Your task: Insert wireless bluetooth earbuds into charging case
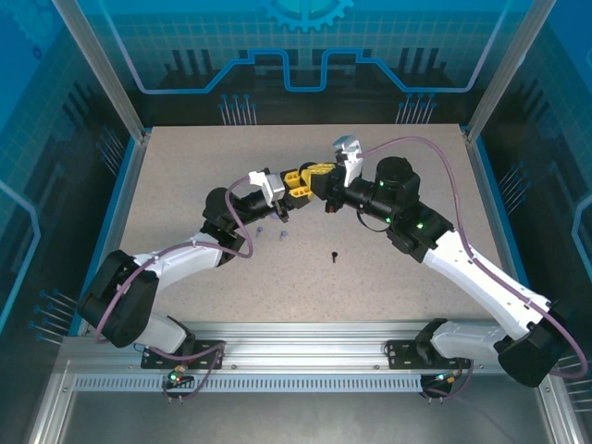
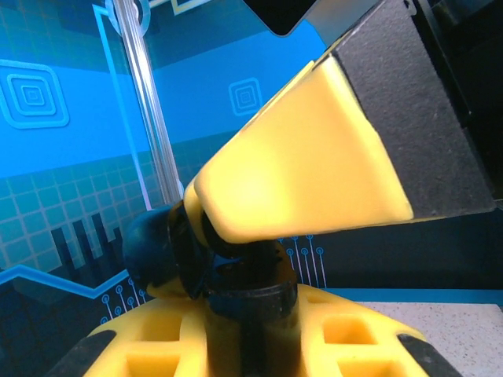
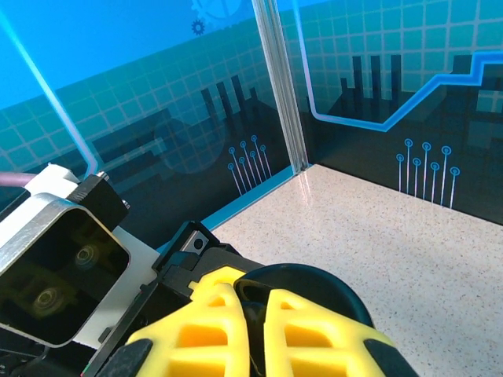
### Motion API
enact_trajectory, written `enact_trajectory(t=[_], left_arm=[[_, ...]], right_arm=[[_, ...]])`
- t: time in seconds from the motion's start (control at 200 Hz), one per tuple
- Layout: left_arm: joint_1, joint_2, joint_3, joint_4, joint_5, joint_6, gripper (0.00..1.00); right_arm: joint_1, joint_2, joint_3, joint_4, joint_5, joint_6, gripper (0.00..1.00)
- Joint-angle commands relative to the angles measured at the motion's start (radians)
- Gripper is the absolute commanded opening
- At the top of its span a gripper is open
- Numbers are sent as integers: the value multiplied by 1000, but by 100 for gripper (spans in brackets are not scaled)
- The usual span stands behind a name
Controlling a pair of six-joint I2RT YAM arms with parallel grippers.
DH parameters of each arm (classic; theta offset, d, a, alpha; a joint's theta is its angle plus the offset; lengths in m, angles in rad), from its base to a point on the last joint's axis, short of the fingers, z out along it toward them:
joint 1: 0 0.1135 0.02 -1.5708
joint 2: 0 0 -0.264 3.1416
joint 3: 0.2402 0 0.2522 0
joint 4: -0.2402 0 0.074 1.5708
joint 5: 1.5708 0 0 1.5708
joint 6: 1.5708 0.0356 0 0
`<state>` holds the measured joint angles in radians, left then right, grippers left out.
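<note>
At mid-table, raised above the surface, where the two arms meet tip to tip:

- Left gripper (image 2: 250,326): yellow fingers clamped on a dark round body, judged to be the black charging case (image 3: 310,284), held off the table.
- Right gripper (image 3: 255,330): yellow fingers drawn together to a thin slit, with the tips right at the case. Whether a bud is pinched in the slit cannot be made out. In the left wrist view one of its fingers lies aslant directly over the case.
- Lavender earbuds, two: (image 1: 262,230) and (image 1: 280,236), loose on the table (image 1: 416,166) beside the left forearm.
- Black earbud (image 1: 334,253): loose, alone, nearer the arm bases and well apart from the grippers.

Hazards, as judged:
- An off-axis push by the right fingers could twist the case in the left grip or pry it loose, since a round body gives little purchase.
- Any small bud held so lightly may slip, then drop and roll.
- The fingers are crowded, so yellow tips may strike each other instead of the socket.
- Lowering the left forearm could sweep the lavender pair out of reach.
</note>
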<state>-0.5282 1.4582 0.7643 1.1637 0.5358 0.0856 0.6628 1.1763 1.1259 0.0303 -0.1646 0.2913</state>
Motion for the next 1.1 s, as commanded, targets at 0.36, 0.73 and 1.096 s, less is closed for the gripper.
enact_trajectory(t=[0.36, 0.73, 1.096], left_arm=[[-4, -26, 19, 45, -12, 9, 0], [-4, -10, -21, 72, -38, 11, 0], [-3, -60, -60, 51, -68, 0, 0]], right_arm=[[8, -12, 23, -56, 37, 27, 44], [-13, -93, 159, -181, 207, 100, 71], [-124, -126, 50, -490, 355, 257, 71]])
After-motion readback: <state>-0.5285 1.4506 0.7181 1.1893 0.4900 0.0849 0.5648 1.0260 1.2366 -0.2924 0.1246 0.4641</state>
